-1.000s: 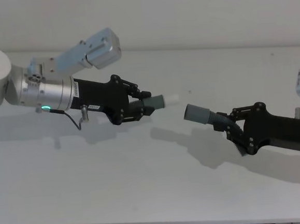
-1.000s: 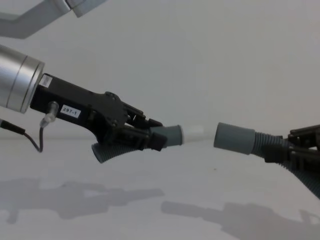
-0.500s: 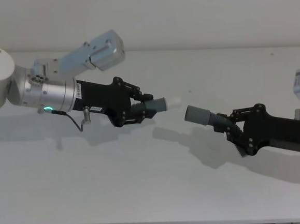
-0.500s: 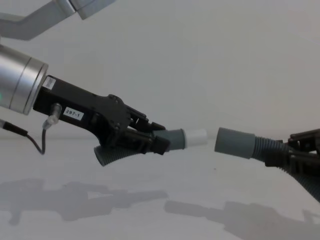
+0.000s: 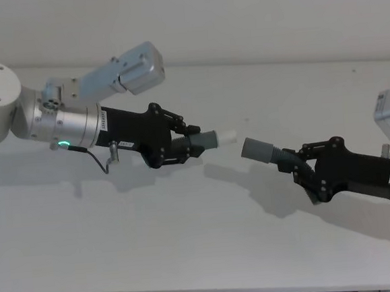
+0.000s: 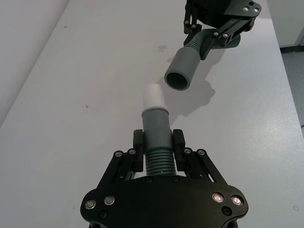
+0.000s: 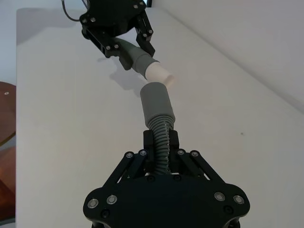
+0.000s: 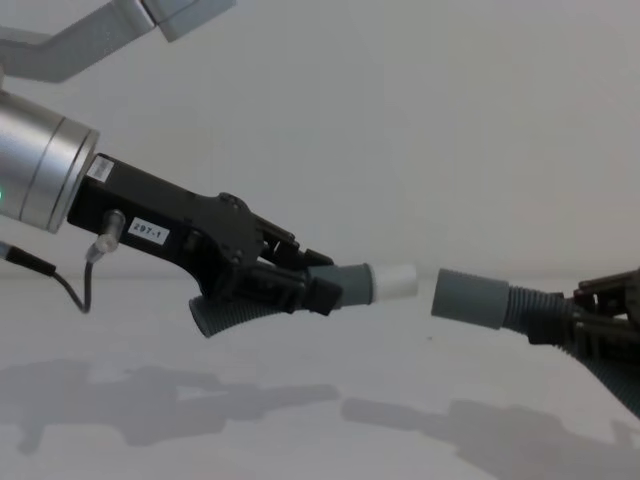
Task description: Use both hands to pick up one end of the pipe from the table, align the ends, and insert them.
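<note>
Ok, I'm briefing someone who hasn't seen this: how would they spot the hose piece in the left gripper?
Over the white table, find the left gripper with the silver wrist and green light. The corrugated hose piece clamped in it points at the right gripper's piece. Unlike that one's wide sleeve, its cuff ends in a white tip.

Narrow-cuff pipe (image 5: 207, 141) left, wide-cuff pipe (image 5: 259, 150) right

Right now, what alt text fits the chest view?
The left gripper holds the left hose, its white tip facing, across a small gap, the grey sleeve of the right hose in the right gripper. Both hang above the table.
</note>
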Robot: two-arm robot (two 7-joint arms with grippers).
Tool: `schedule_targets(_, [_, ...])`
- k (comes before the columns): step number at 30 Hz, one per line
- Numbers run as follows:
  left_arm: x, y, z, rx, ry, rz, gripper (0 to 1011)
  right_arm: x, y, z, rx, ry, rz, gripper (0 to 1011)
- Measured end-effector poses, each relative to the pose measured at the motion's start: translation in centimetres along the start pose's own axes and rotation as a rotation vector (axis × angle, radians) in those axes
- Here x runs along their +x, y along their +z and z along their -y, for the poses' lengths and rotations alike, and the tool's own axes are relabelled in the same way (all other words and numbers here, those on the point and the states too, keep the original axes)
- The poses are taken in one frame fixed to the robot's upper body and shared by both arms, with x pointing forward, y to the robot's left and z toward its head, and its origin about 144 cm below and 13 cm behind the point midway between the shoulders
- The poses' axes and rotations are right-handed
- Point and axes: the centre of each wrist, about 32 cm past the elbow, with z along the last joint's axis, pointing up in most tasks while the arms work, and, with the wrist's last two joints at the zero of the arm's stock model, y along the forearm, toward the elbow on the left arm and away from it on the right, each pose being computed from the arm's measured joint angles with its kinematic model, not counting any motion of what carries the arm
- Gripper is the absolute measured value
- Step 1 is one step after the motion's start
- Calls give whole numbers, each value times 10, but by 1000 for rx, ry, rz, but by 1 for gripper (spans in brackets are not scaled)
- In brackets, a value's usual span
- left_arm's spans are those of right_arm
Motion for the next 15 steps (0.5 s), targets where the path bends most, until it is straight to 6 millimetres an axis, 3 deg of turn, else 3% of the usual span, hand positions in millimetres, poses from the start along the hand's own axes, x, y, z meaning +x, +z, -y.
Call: schedule_targets(15, [-1,1,1,4,-1,-3,353,-1,-3,0,-27,-20,-9,162])
